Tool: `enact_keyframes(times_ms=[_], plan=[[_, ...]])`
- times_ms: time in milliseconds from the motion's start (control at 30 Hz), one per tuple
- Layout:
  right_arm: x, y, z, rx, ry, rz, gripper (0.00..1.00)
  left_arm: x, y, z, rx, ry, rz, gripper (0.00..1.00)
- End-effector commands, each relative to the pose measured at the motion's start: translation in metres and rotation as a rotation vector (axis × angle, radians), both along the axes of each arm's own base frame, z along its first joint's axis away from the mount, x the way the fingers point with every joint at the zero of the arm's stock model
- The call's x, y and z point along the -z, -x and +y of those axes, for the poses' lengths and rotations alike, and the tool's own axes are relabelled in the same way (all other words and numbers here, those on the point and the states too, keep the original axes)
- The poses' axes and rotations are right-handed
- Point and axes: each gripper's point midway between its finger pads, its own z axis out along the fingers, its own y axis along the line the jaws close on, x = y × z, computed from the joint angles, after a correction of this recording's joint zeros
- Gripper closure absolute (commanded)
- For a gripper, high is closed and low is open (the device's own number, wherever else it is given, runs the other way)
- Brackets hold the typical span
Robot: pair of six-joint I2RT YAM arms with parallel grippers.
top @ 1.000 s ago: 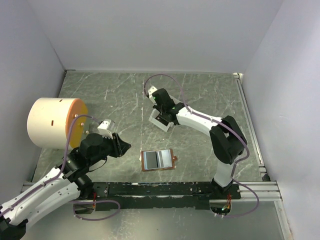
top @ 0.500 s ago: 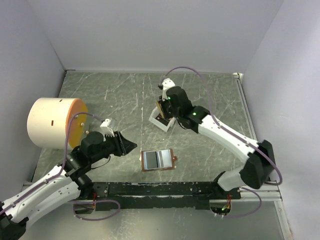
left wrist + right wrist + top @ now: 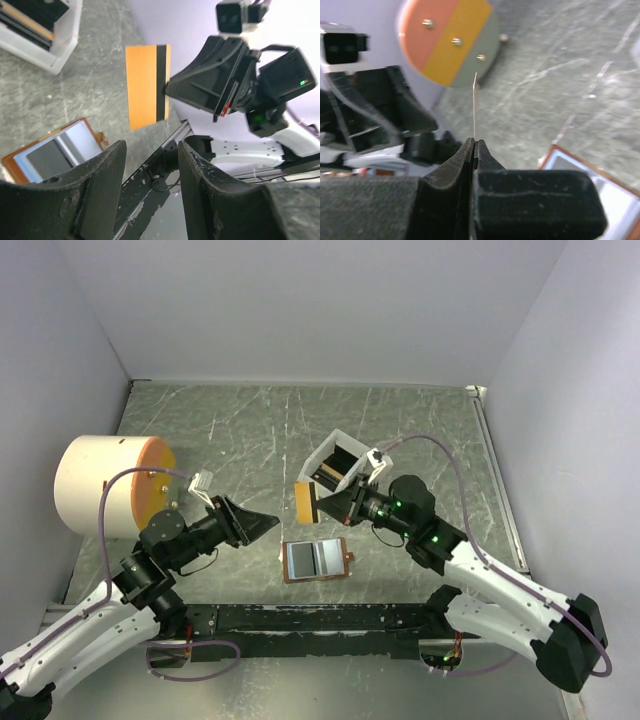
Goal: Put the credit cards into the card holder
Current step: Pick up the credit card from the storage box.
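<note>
My right gripper (image 3: 327, 504) is shut on a gold-tan credit card (image 3: 306, 502) with a dark stripe. It holds the card in the air above and just behind the card holder (image 3: 316, 559). The holder is a brown wallet lying open on the table with its pale blue-grey pockets up. In the right wrist view the card (image 3: 475, 105) shows edge-on between the shut fingertips. My left gripper (image 3: 266, 525) is open and empty, pointing at the card from the left. In the left wrist view the card (image 3: 147, 86) faces me, with the holder (image 3: 55, 156) below it. More cards stand in the white box (image 3: 338, 464).
A large cream cylinder with an orange end (image 3: 110, 485) lies at the left, also seen in the right wrist view (image 3: 451, 40). The white box (image 3: 45, 35) sits behind the holder. A black rail (image 3: 330, 618) runs along the near table edge.
My right arm has lifted a card out of the white box and swung it toward me, above the holder. My left gripper has moved right toward the card.
</note>
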Motion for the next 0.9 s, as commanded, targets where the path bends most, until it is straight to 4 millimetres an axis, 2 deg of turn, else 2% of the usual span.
enact_keyframes(times_ms=[0,300,367,633,867], plan=[[-0.059,0.029,0.005,-0.089,-0.329,0.015,1.00,-0.030,0.007,-0.005,0.038,0.118,-0.051,0.43],[-0.055,0.050,0.012,-0.211,-0.460,0.088,1.00,-0.044,0.011,-0.017,0.114,0.125,-0.125,0.40],[-0.047,0.051,0.015,-0.232,-0.444,0.093,1.00,-0.045,0.011,-0.019,0.124,0.130,-0.134,0.40],[-0.034,0.055,0.021,-0.282,-0.455,0.131,1.00,-0.032,0.008,-0.021,0.122,0.117,-0.116,0.47],[-0.031,0.055,0.021,-0.281,-0.456,0.128,1.00,-0.027,0.008,-0.022,0.124,0.113,-0.106,0.50]])
